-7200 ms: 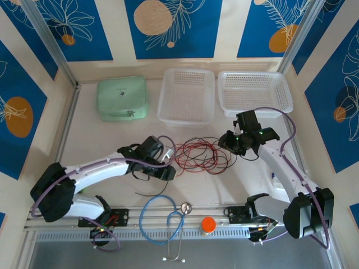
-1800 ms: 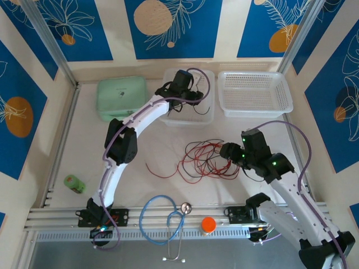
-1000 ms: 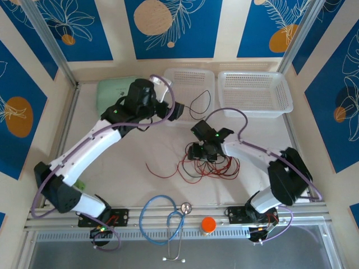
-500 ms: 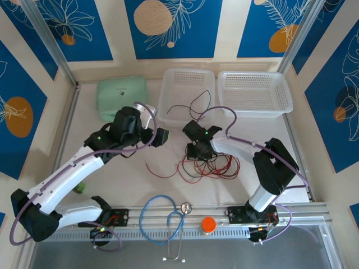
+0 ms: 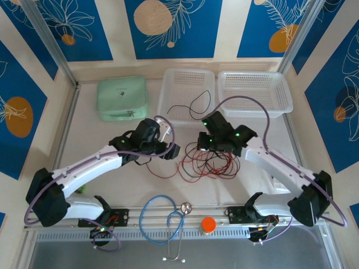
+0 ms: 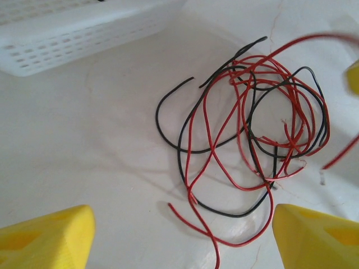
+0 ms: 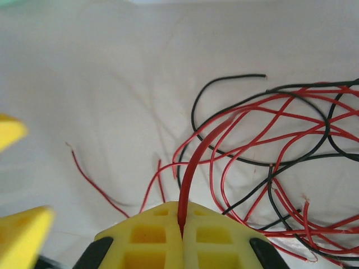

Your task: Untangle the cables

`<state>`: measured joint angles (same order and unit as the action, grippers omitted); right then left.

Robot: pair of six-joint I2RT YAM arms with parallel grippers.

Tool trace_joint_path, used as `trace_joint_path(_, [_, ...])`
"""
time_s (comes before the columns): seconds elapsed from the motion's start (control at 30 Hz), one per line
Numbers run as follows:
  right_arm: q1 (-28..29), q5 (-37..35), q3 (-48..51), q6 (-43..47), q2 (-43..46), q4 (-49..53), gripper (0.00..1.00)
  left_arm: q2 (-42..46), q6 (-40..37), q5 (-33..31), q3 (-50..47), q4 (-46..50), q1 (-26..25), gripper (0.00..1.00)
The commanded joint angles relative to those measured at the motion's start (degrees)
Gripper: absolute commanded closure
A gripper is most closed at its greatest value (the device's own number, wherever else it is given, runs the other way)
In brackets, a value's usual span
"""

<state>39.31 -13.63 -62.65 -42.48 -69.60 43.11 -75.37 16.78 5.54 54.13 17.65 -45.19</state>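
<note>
1. Top external view: the cables (image 5: 208,162) lie as a loose tangle of thin red and black loops on the white table (image 5: 92,134). They sit between the two arms and in front of the white basket (image 5: 166,95). A separate black cable (image 5: 194,105) curls inside that basket. The left gripper (image 5: 171,151) hovers just left of the tangle. The right gripper (image 5: 202,147) sits at the tangle's far edge (its fingertips are hidden under its own body). A small dark mark on the lid of the green case (image 5: 122,98) is too small to read.

2. Left wrist view: the cables (image 6: 252,129) cross one another many times, red over black, and two black ends point toward the white basket (image 6: 73,33). The left gripper (image 6: 180,224) has its yellow fingers (image 6: 47,244) spread wide above the table, holding nothing. A yellow scrap at the right edge is cut off.

3. Right wrist view: the right gripper (image 7: 182,221) has its fingers pressed together, pinching one red cable (image 7: 193,168) that rises from the cables (image 7: 269,140). The tangle runs off the right edge. Two blurred yellow shapes at the left are cut off.
</note>
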Motion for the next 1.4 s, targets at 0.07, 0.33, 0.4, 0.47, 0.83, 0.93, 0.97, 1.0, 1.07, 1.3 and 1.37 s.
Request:
trace_joint_path(0.07, [-3.49, 7.83, -1.74, 1.73, 5.52, 1.02, 1.00, -6.93, 1.62, 3.86, -0.45, -10.71, -1.41, 0.21])
trace_joint_path(0.33, [-6.73, 10.20, -3.31, 2.93, 8.79, 3.08, 1.00, -18.41, 3.18, 11.15, 4.70, -19.96, -4.76, 0.27])
trace_joint_path(0.4, [-7.35, 10.35, -3.02, 2.80, 9.11, 3.04, 1.00, -20.70, 3.48, 14.06, 5.70, -21.92, -6.16, 0.28])
trace_joint_path(0.47, [-7.82, 10.38, -2.70, 2.75, 9.39, 3.07, 1.00, -22.35, 4.19, 17.30, 5.68, -24.86, -7.15, 0.28])
trace_joint_path(0.83, [-9.78, 11.42, -2.42, 2.79, 10.39, 2.46, 1.00, -28.56, 3.91, 12.68, 6.72, -23.95, -8.25, 0.39])
trace_joint_path(0.93, [-10.12, 11.52, -3.71, 3.31, 10.67, 2.88, 1.00, -31.09, 2.93, 8.79, 8.90, -20.73, -8.34, 0.49])
trace_joint_path(0.97, [-10.29, 11.43, -4.10, 3.49, 10.79, 3.07, 1.00, -31.62, 2.77, 7.82, 9.27, -20.25, -8.37, 0.52])
trace_joint_path(1.0, [-10.46, 11.38, -4.59, 3.66, 10.96, 3.21, 1.00, -32.00, 2.74, 6.94, 9.45, -20.03, -8.34, 0.56])
trace_joint_path(1.07, [-10.81, 11.43, -5.31, 3.88, 11.31, 3.56, 1.00, -32.24, 2.63, 5.67, 9.66, -20.03, -8.40, 0.63])
trace_joint_path(1.3, [-12.38, 11.83, -8.19, 5.07, 12.32, 5.08, 1.00, -32.09, 1.88, -1.05, 9.97, -17.26, -8.42, 0.80])
trace_joint_path(1.37, [-12.82, 11.96, -9.42, 5.51, 12.47, 5.64, 1.00, -32.55, 2.01, -2.12, 10.25, -16.39, -8.44, 0.90])
